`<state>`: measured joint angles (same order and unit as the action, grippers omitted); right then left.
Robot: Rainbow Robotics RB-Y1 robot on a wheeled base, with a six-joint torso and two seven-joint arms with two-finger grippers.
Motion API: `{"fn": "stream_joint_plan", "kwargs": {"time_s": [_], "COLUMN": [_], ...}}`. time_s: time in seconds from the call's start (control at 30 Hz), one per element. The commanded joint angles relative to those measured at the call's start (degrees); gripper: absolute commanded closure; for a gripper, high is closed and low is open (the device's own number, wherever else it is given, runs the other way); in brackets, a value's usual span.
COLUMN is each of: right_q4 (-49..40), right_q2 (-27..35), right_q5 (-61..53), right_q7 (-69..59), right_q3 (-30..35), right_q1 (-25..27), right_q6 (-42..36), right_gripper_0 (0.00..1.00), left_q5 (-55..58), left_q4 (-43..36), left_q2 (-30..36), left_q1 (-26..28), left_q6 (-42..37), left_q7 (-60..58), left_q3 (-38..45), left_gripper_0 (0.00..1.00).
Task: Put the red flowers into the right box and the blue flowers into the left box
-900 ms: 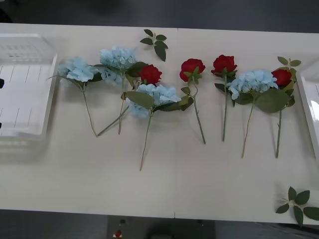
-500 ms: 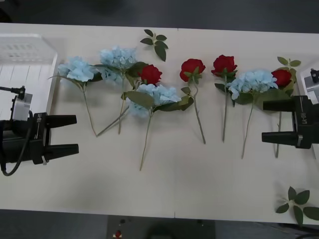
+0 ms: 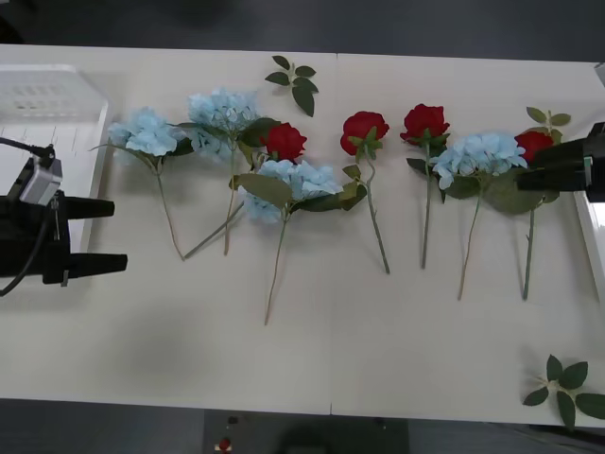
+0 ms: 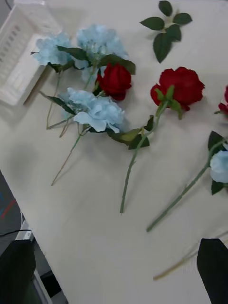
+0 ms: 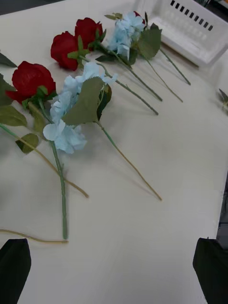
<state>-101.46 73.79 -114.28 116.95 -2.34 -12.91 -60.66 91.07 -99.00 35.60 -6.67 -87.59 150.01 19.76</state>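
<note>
Both tools were open: left tool (image 3: 102, 235) beside the left box (image 3: 93, 161), right tool (image 3: 529, 180) over a red flower (image 3: 535, 146).

The front camera is looking steeply down from above onto the table (image 3: 331, 350), taking in the whole row of flowers between the left box (image 3: 47, 104) and the right box (image 3: 594, 213). The right wrist camera is looking slantwise down across the tabletop toward the left box (image 4: 23, 52), well above the stems. The left wrist camera is facing the opposite way, toward the right box (image 5: 194, 28). Both wrist views are sharing the middle red flowers (image 4: 178, 88) and blue flowers (image 5: 66, 102).
</note>
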Motion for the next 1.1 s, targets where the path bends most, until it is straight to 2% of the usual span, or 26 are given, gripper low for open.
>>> {"fn": "stream_joint_plan", "kwargs": {"time_s": [0.03,0.23,0.47,0.6,0.83,1.1], "right_q4": [-1.3,1.0,7.9,12.3,17.0,23.9], "right_q2": [3.6,3.9,-1.1,-5.1,-8.4,-11.9], "right_q5": [1.6,12.0,24.3,30.0,36.8,43.5], "right_q7": [-14.5,-25.2,-30.2,-30.5,-31.1,-32.1], "right_q3": [-2.6,-9.9,-18.2,-18.4,-18.5,-21.2], "right_q1": [-3.3,-5.5,-9.4,-9.9,-10.9,-14.4], "right_q6": [2.3,7.3,12.1,13.6,14.6,15.1], "right_gripper_0": [0.00,0.00,0.00,0.00,0.00,0.00], "left_q5": [-2.4,-5.8,-10.9,-14.9,-22.4,-26.6], "left_q4": [-1.0,-1.0,-1.0,-1.0,-0.7,4.7], "left_q2": [2.5,3.7,4.9,6.7,10.0,11.6], "left_q1": [-1.2,-2.4,-3.6,-4.4,-4.1,-6.2], "left_q6": [4.3,14.0,26.0,30.6,35.1,39.8], "left_q7": [-2.6,-4.3,-10.7,-16.8,-31.0,-40.8], "left_q3": [-4.3,-10.9,-17.6,-19.1,-19.1,-19.7], "left_gripper_0": [0.00,0.00,0.00,0.00,0.00,0.00]}}
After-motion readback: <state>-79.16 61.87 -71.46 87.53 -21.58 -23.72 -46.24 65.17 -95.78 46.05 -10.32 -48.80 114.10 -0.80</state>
